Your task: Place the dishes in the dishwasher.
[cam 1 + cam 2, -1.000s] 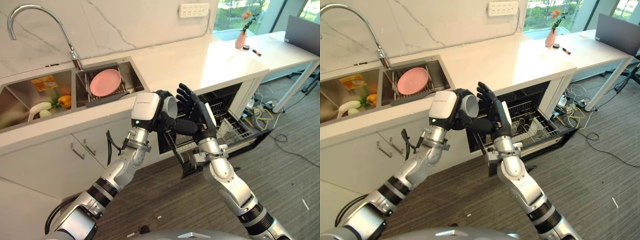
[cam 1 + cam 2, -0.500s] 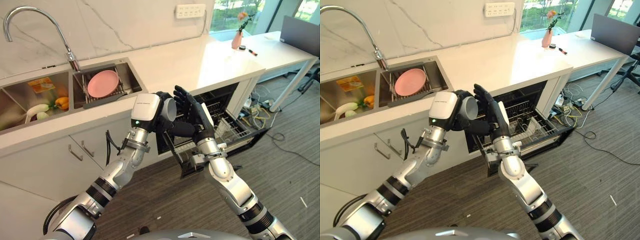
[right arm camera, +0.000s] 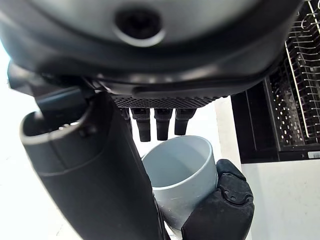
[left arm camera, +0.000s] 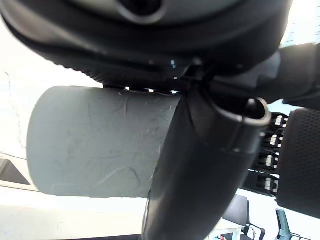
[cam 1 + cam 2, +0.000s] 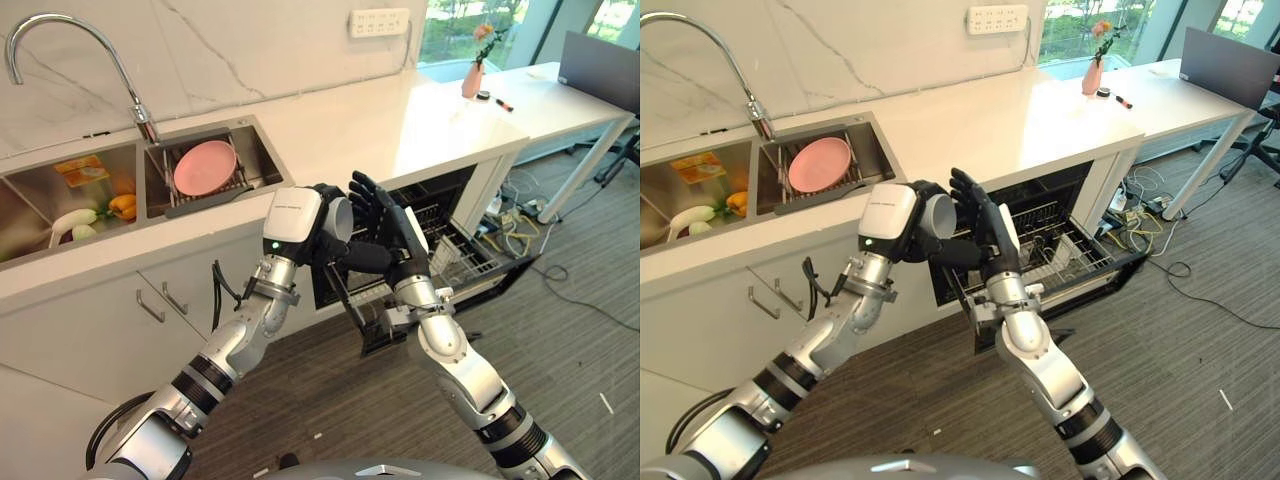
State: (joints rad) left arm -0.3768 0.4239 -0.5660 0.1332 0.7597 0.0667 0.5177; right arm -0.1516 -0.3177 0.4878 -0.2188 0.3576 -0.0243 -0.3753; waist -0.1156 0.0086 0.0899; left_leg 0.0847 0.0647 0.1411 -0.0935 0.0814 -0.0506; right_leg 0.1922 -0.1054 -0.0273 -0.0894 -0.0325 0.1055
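- Left hand (image 5: 318, 228) raised in front of the white stone desk (image 5: 400, 120), fingers and thumb curled round a pale grey cylindrical cup (image 5: 938, 214); the left wrist view shows the thumb wrapped across the cup's side.
- Cup lies on its side in mid-air, open mouth facing the right hand (image 5: 385, 225), level with the desk's front edge, above the floor and left of the open dishwasher (image 5: 455, 235).
- Right hand upright, fingers straight and spread, palm facing the cup's mouth, just beside the rim. It grips nothing; contact with the rim cannot be told.
- Dishwasher open under the desk; its black wire rack (image 5: 1060, 250) is pulled out over the lowered door.
- Round pink plate (image 5: 205, 167) leans in a rack in the right basin of the steel sink (image 5: 265, 150), well apart from both hands.
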